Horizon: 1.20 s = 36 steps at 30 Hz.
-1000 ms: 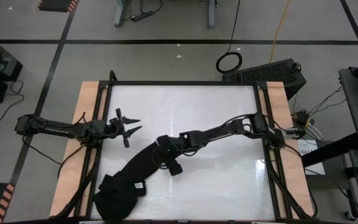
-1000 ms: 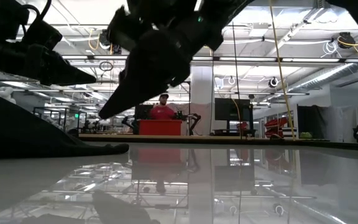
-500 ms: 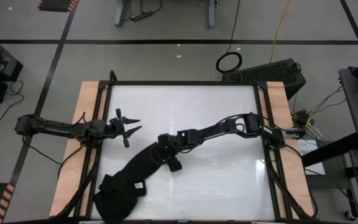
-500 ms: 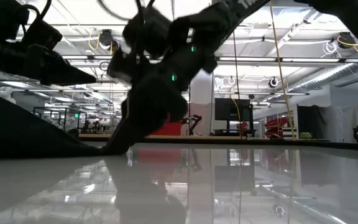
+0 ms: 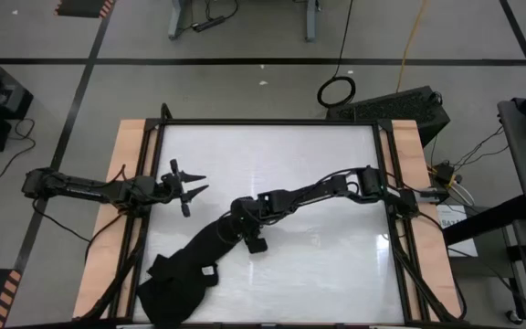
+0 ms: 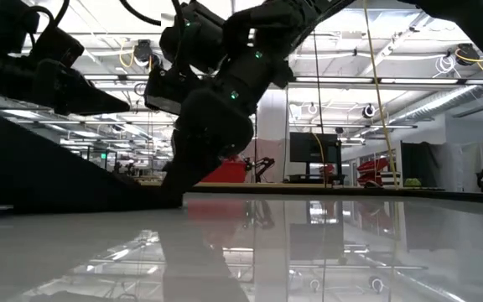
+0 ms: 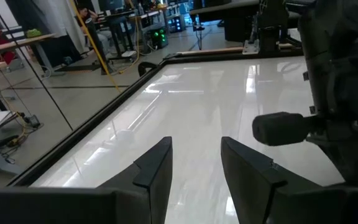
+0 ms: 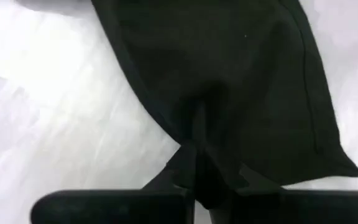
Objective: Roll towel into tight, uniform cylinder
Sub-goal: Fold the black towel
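right gripper (image 5: 236,225) pinched on upper end of black towel (image 5: 190,267), which runs diagonally from table (image 5: 318,274) centre to the near-left corner, bunched there. left gripper (image 5: 193,185) hovers at left edge, fingers spread, holding nothing

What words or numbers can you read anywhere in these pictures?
None can be read.
The towel shows a small white tag, too small to read.
The right claw, shut on the towel, and the open left claw show no labels.
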### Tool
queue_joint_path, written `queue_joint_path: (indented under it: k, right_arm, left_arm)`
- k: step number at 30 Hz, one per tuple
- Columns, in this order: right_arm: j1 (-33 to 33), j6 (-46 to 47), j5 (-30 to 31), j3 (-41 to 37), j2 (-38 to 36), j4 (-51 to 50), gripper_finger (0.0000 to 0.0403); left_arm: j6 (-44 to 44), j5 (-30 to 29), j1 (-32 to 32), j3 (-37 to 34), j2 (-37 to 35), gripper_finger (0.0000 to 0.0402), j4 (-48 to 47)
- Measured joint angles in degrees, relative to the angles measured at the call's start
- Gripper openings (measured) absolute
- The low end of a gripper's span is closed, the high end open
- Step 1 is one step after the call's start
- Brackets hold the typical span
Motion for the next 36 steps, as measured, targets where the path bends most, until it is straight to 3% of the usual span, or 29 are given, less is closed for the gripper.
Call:
queue_joint_path:
  k: [8,19,23,28,36]
  right_arm:
    - [0.41,-2.45,6.89,5.23,-5.57,-15.03,0.0002]
    - [-0.43,-0.57,18.55,6.12,-22.31,-21.61,0.0001]
    - [-0.84,0.33,18.62,6.12,-27.14,-22.19,0.0001]
    - [-0.80,-1.92,17.60,6.14,-32.51,-24.91,0.0000]
    - [-0.81,-2.78,13.28,6.14,-36.43,-35.06,0.0000]
  left_arm:
    - [-0.08,0.02,-0.01,0.01,0.00,0.0143,5.27]
    - [-3.50,-0.06,-0.06,0.12,0.00,0.0143,25.31]
    - [-5.98,0.04,-0.06,1.87,0.02,0.0143,27.16]
    - [-10.40,6.91,-0.11,3.71,1.28,0.0143,27.46]
    - [-23.53,8.19,-0.55,3.89,11.18,0.0143,27.26]
